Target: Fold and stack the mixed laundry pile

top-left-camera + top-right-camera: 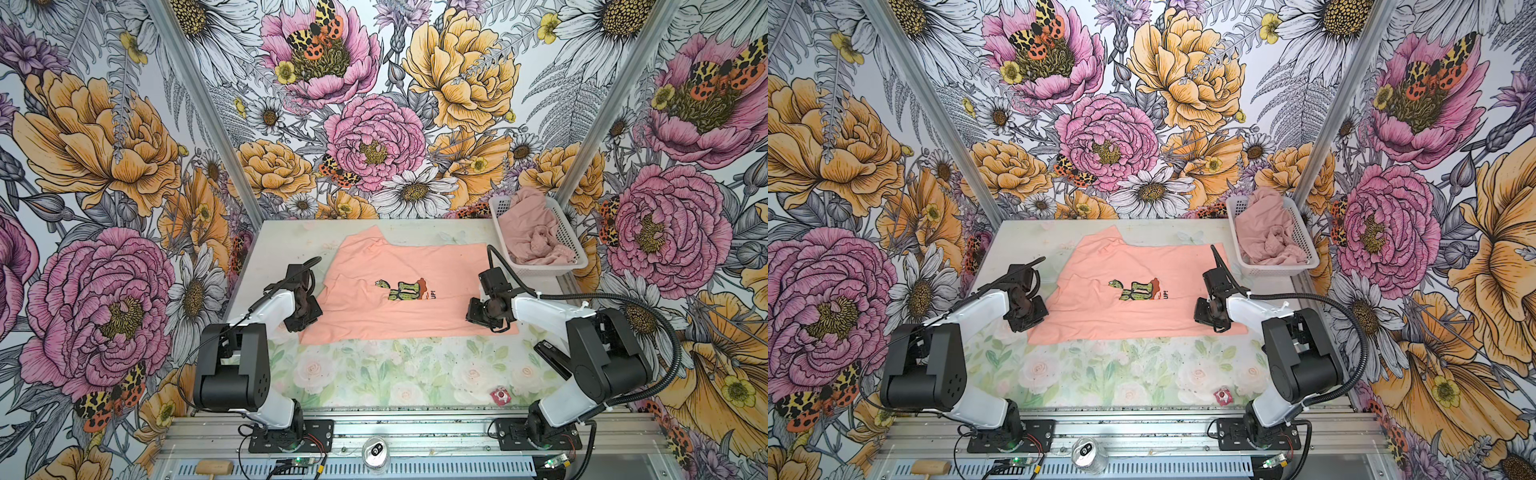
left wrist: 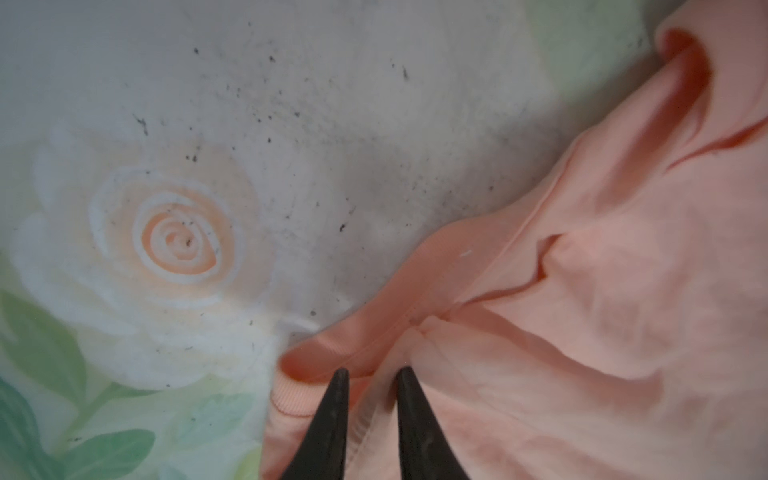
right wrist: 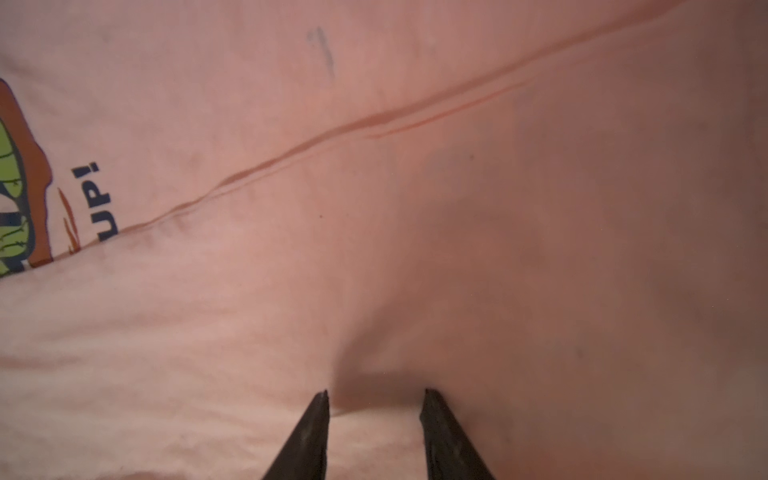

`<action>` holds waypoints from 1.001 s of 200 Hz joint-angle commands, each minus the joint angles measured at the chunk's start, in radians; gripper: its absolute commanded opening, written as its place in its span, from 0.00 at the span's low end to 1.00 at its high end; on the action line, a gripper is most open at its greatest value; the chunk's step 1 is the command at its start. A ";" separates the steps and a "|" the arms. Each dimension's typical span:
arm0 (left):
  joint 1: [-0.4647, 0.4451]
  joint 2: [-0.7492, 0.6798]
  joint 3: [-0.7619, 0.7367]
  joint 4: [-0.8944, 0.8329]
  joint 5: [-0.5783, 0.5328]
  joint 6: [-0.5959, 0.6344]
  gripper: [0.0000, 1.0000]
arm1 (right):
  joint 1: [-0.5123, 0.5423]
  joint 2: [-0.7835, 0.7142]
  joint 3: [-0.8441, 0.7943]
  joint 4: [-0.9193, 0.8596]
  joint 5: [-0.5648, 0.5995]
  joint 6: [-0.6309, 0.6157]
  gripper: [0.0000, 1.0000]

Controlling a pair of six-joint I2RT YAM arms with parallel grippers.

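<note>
Two garments, one spread out, one binned; peach-orange cotton T-shirt with a green-brown chest graphic [image 1: 374,320] lies flat across the far half of the pale floral-print counter [image 1: 395,370]; a crease runs through the graphic and a near layer covers its lower edge, so probably one fold is already in.

Left fingers [image 2: 330,424] sit at the shirt's left edge, tips by a ribbed band, narrow gap between them, cloth under and between; partly open, no firm pinch visible.

Right fingers [image 3: 307,440] press down on the shirt's right part, set apart, a dimple of cloth between the tips; open, nothing lifted; whether they pinch I cannot tell.

One arm at each end looks like a setup to take both ends at once, so the next fold stays square.

White perforated plastic basket [image 1: 544,271] stands at the counter's far right corner, just beside the shirt; inside it, a crumpled plain dusty-pink garment with a gathered edge [image 1: 532,232], heaped above the rim at the back; unfolded; no stack yet.
</note>
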State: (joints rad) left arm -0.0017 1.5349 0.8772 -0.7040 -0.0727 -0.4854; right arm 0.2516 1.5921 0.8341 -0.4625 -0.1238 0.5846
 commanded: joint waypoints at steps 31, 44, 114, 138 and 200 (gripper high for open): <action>0.033 -0.039 -0.004 0.001 -0.018 0.000 0.52 | -0.018 -0.043 -0.020 -0.069 0.061 -0.013 0.40; 0.031 -0.073 -0.010 -0.005 -0.014 -0.012 0.54 | -0.021 -0.068 -0.016 -0.091 0.078 -0.019 0.40; -0.051 -0.197 -0.015 -0.072 0.004 -0.070 0.58 | -0.085 -0.110 -0.035 -0.137 0.120 -0.055 0.40; -0.164 -0.114 0.008 -0.065 0.031 -0.089 0.58 | -0.107 -0.081 -0.029 -0.153 0.133 -0.071 0.39; -0.140 0.027 -0.036 -0.046 0.023 -0.055 0.58 | -0.132 -0.035 -0.019 -0.274 0.192 -0.120 0.39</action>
State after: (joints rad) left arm -0.1715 1.5524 0.8665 -0.7589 -0.0574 -0.5507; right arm 0.1295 1.5417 0.8158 -0.6567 0.0185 0.4931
